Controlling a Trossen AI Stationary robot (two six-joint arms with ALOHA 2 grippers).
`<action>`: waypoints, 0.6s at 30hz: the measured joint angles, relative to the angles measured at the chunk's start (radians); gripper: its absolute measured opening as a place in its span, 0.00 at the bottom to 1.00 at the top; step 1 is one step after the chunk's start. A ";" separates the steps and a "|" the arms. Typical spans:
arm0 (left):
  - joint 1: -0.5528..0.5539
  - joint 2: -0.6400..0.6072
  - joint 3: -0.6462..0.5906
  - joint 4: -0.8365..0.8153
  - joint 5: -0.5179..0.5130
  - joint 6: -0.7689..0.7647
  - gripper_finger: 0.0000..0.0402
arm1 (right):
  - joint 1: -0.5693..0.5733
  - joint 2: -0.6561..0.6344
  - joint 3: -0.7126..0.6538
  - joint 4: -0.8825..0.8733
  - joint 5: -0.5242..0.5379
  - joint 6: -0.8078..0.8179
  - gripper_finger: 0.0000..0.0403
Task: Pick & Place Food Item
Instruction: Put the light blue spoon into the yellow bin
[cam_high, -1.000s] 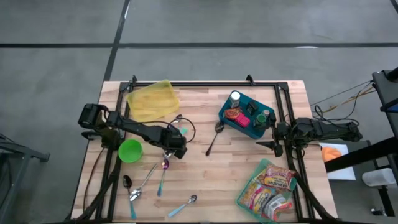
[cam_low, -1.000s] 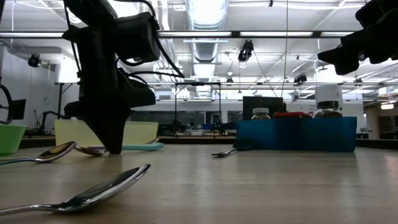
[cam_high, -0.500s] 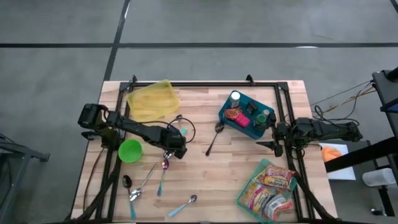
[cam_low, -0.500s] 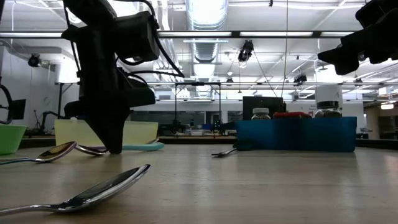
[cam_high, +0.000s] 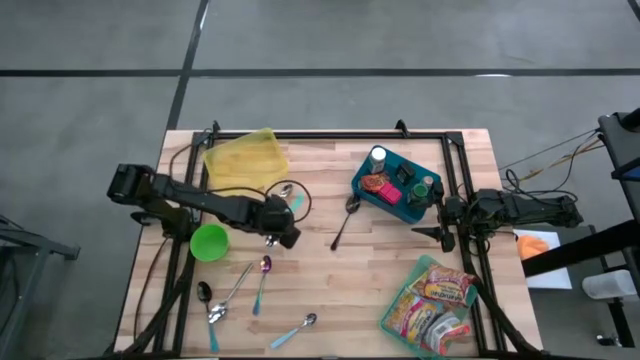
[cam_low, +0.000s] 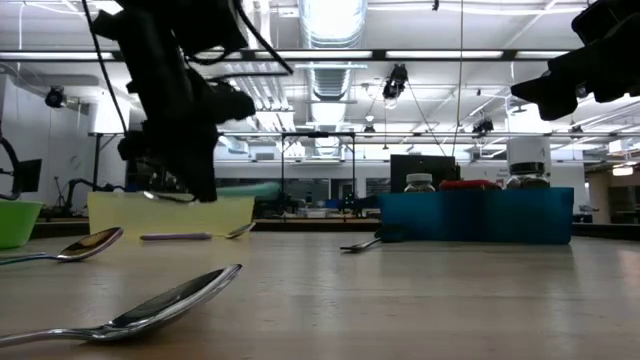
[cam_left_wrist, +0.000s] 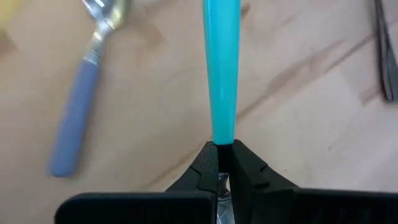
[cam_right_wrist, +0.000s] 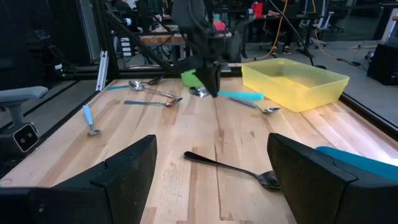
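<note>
My left gripper (cam_high: 277, 235) is shut on a teal-handled spoon (cam_low: 215, 190) and holds it above the wood table (cam_high: 380, 265), between the green bowl (cam_high: 209, 241) and the yellow tray (cam_high: 245, 160). The spoon's teal handle (cam_high: 297, 203) sticks out toward the far right. My right gripper (cam_high: 432, 218) waits open at the table's right edge with nothing between its fingers (cam_right_wrist: 130, 171). Food packets (cam_high: 435, 297) lie flat at the near right corner. My left gripper pinches the spoon between its two fingers (cam_left_wrist: 208, 165), where the teal handle's lower end (cam_left_wrist: 222, 134) meets the metal neck. The fingers slant steeply down from the left and lie across the spoon. The spoon hangs about level, lifted clear, with its bowl (cam_right_wrist: 198, 92) on one side and its handle (cam_right_wrist: 239, 95) on the other.
A blue bin (cam_high: 397, 185) with jars stands at the far right. A dark spoon (cam_high: 343, 222) lies mid-table and a purple-handled spoon (cam_left_wrist: 74, 118) lies under the left gripper. Several more spoons (cam_high: 215, 300) lie near the front left, and one (cam_high: 285, 190) lies beside the tray.
My left gripper has risen and drawn slightly toward the table's left and far side. It has taken the teal-handled spoon up off the table; the spoon now hangs level and clear. The purple-handled spoon beside it has stayed on the wood.
</note>
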 joint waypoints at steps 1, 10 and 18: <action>0.000 -0.014 0.000 -0.009 -0.019 0.000 0.02 | 0.000 0.000 0.000 0.000 0.000 0.000 0.75; 0.001 -0.189 0.000 -0.089 -0.242 -0.001 0.02 | 0.000 0.000 0.000 0.000 0.000 0.000 0.75; 0.031 -0.308 0.002 -0.194 -0.344 -0.004 0.02 | 0.000 0.000 0.000 0.000 0.000 0.001 0.75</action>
